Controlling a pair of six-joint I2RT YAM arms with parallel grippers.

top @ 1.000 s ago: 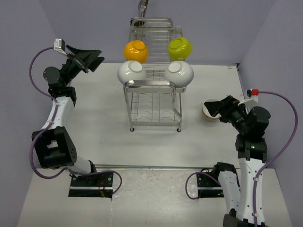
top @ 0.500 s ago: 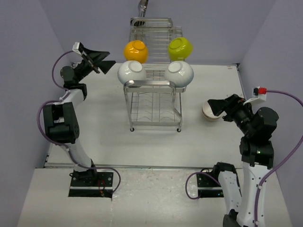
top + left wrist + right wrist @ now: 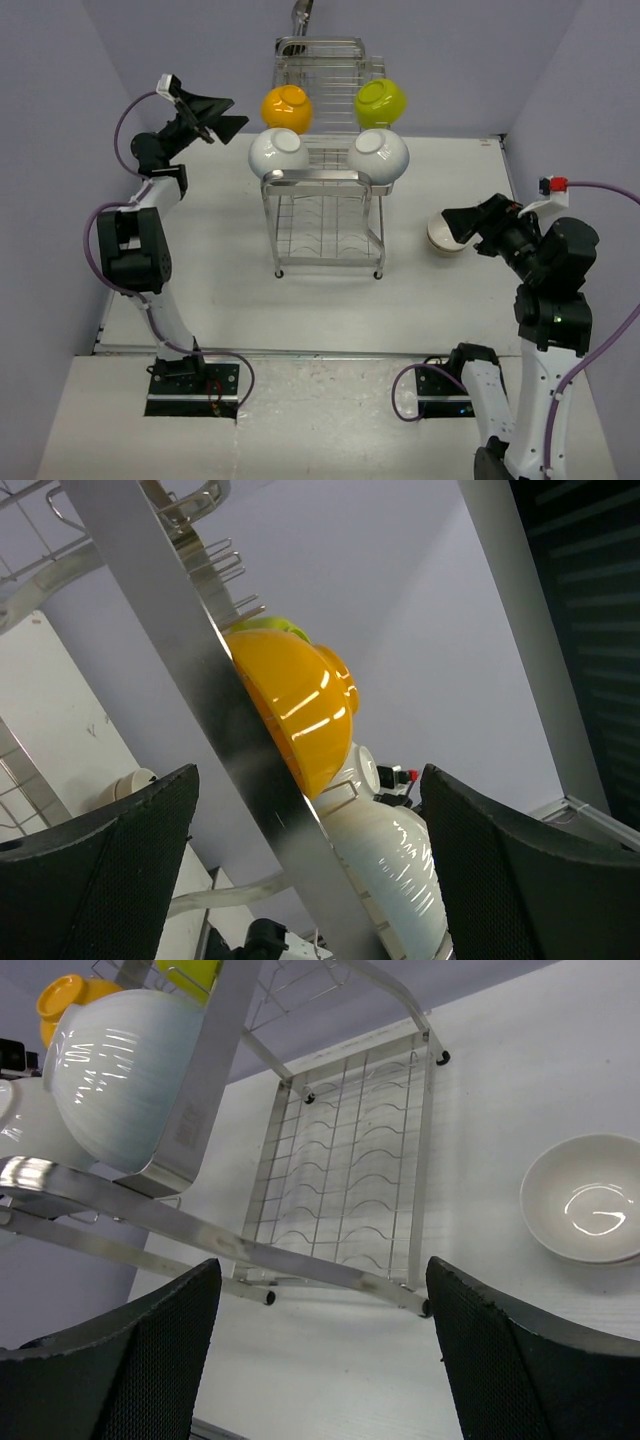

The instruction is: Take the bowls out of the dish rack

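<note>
Orange bowl (image 3: 287, 107) sits at the left rear of the rack (image 3: 325, 215), on its upper tier. Left hand (image 3: 234, 113), spread and empty, lies just left of the rack, facing this bowl; it is the nearer. Right hand (image 3: 452, 222), also spread and empty, hangs right of the rack.

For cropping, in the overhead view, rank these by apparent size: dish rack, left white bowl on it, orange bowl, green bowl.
1. dish rack
2. left white bowl
3. orange bowl and green bowl: these look alike, so they are not ranked.
The white one may just sit nearer the camera.
</note>
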